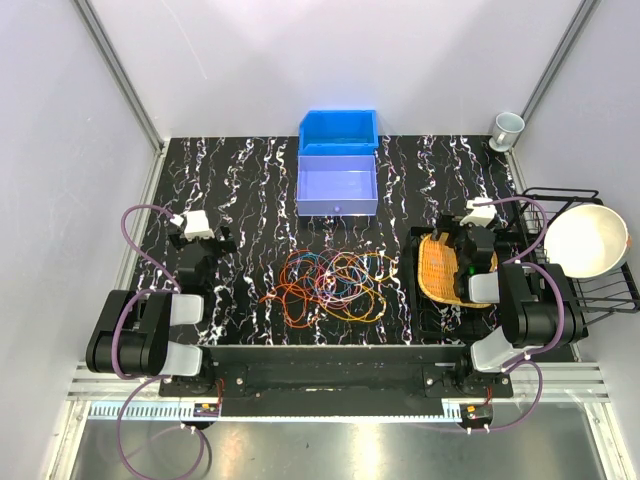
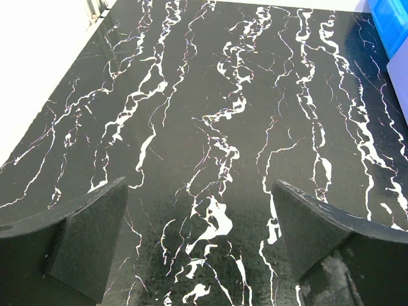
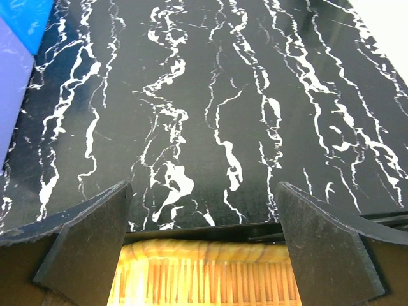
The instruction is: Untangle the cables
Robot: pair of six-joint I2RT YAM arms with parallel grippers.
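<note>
Pale walls (image 1: 60, 120) enclose your black marbled counter (image 1: 250, 200). A blue bin (image 1: 338, 128) and lavender bin (image 1: 338, 188) sit mid far edge, with a wicker basket (image 1: 436, 272) by the right edge. The cables (image 1: 330, 285) lie tangled toward the near edge's middle. Your left tool (image 2: 199, 186) and right tool (image 3: 204, 186) are both spread.

This is a robotics lab test cell, not a home or a shop. 2 robot arms (image 1: 140, 335) are bolted side by side to a metal rail (image 1: 330, 405) at the near edge of a black marble-pattern table (image 1: 250, 190). Plain white panels (image 1: 60, 150) held in aluminium posts (image 1: 120, 70) box it in. The few props look staged: 2 plastic bins (image 1: 338, 185), a cup (image 1: 507, 128), a basket (image 1: 440, 275), a bowl (image 1: 585, 240) on a wire rack (image 1: 612, 295), and loose cables (image 1: 330, 285).
</note>
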